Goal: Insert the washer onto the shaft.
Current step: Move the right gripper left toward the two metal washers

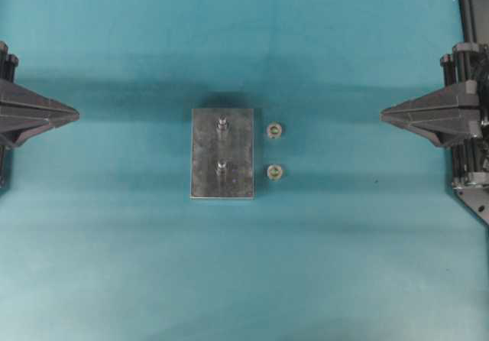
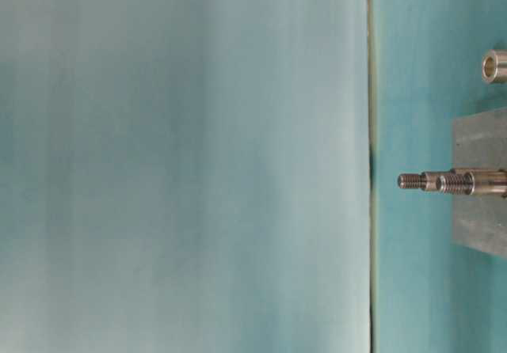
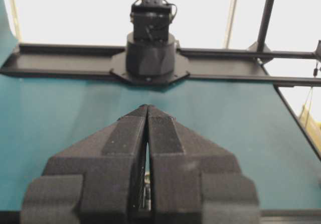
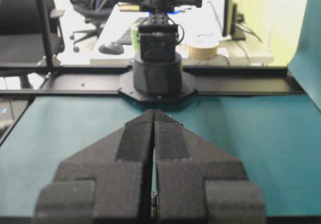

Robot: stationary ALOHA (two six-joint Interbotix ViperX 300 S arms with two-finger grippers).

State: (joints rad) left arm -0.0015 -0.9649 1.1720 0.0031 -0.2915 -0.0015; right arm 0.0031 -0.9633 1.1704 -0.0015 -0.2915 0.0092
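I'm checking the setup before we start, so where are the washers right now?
In the overhead view, two washers lie on the teal mat just right of the metal block, one beside each shaft, the other nearer the picture's bottom.

No legible text, label, brand, number or sign found in any view. Surfaces inspected carry no readable markings.
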